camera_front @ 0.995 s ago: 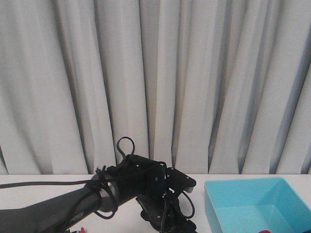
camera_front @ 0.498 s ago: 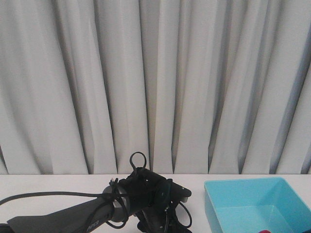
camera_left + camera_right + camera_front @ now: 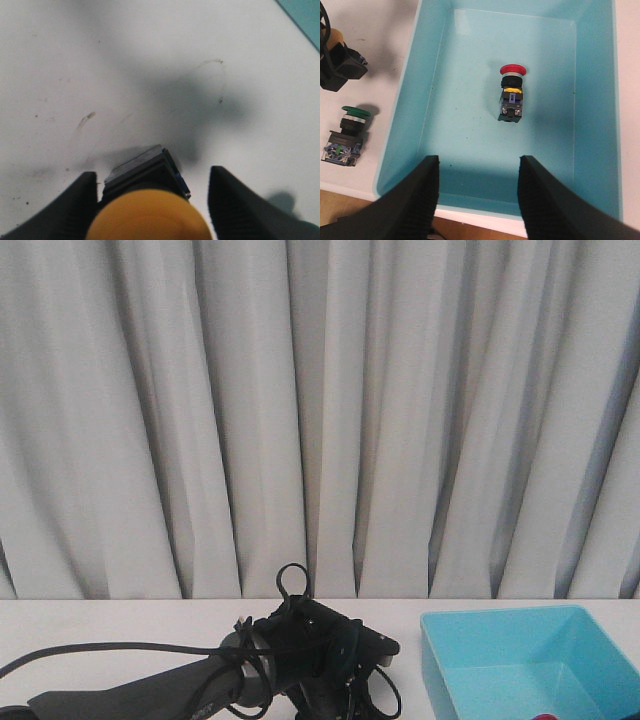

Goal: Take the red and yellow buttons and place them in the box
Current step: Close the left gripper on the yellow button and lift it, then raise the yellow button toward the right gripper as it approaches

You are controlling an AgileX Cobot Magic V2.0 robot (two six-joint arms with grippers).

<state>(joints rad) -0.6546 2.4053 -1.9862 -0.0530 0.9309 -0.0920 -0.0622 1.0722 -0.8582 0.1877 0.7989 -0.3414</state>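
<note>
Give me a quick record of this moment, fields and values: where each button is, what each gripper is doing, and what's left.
red button: lying inside the box
yellow button: on the table, between the left gripper fingers
green button: on the table beside the box
left gripper: open around the yellow button
right gripper: open, empty, over the box
remaining: yellow button into box

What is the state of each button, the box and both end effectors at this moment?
red button: lying on its side inside the box.
yellow button: between the left end effector's fingers, outside the box.
green button: lying on the table beside the box.
box: upright, open.
left end effector: open around the yellow button.
right end effector: open, empty, above the box.
</note>
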